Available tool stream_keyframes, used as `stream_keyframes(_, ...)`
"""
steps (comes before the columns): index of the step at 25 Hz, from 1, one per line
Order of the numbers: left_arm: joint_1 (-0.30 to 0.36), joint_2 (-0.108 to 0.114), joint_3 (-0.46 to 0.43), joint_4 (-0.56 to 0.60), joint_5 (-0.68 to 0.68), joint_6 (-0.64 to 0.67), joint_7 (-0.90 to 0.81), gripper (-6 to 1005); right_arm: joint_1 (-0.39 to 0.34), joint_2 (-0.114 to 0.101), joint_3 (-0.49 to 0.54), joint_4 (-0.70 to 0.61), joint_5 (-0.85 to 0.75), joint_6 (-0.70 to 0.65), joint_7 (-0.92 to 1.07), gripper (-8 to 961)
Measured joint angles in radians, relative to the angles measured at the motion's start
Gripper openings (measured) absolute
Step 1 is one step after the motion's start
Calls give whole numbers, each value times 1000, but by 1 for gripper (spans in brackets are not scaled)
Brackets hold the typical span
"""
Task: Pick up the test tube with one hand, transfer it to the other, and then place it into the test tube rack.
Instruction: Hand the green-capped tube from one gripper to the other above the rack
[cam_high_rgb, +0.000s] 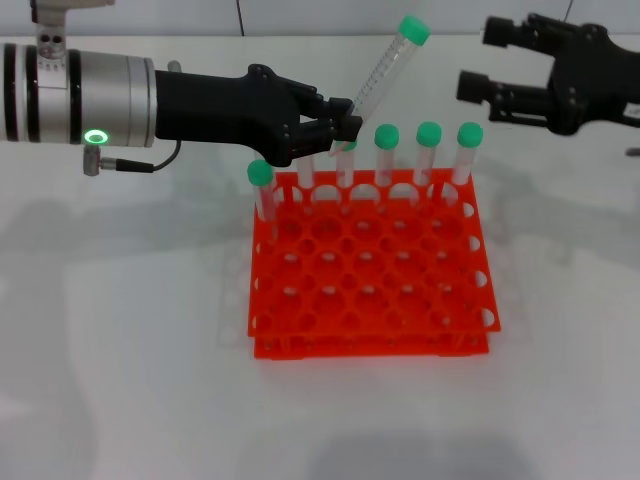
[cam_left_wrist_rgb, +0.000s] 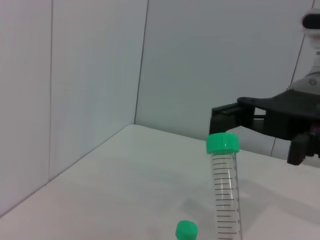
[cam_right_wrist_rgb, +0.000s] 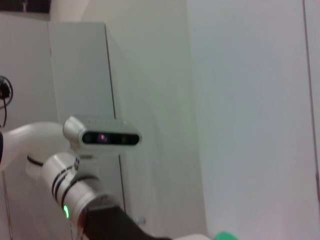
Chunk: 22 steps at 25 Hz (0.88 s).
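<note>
My left gripper (cam_high_rgb: 345, 125) pinches the test tube (cam_high_rgb: 385, 70) by its lower end, tilted above the test tube rack's (cam_high_rgb: 370, 290) far edge. Light, stiff, slick plastic: the wide-open right gripper (cam_high_rgb: 478, 75) should clamp just below the cap.

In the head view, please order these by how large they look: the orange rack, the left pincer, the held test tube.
1. test tube rack, clearly largest.
2. left pincer, with its black body.
3. held test tube, the slimmest.
</note>
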Motion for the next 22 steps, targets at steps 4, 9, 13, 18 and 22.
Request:
stream_keyframes(4,0,-1,0,0,-2,0,0,199,37,0,-2,40,13,9,-5,787)
stream_keyframes(9,0,-2,1,0,-5,-1,-1,200,58,1,-10,54,21,27,-7,786)
stream_keyframes(13,-3,-2,2,0,-5,-1,5,200,67,2,-11,62,26,42,-8,786)
stream_keyframes(18,-4,-2,2,0,-11,-1,24,201,77,3,-11,92,36,50,-27,786)
stream_keyframes(22,-1,-2,2,0,-15,-3,45,202,77,3,-11,96,36,46,-28,786)
